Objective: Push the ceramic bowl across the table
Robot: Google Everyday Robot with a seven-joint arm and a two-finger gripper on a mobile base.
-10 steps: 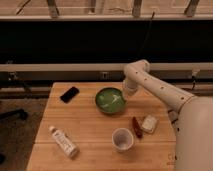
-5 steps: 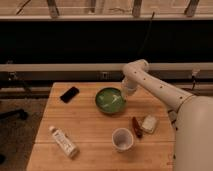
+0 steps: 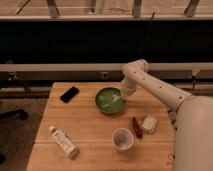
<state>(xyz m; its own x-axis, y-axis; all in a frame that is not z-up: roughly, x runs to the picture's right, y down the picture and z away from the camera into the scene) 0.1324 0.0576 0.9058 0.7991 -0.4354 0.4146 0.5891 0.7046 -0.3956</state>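
The ceramic bowl is round, glossy green with pale marks inside, and sits on the far middle of the light-brown wooden table. My white arm reaches in from the right. The gripper hangs at the bowl's right rim, touching or very close to it. A small whitish cup stands nearer the front, apart from the bowl.
A black phone lies at the table's far left. A white bottle lies at the front left. A dark red item and a pale packet lie right of the cup. A rail runs behind the table.
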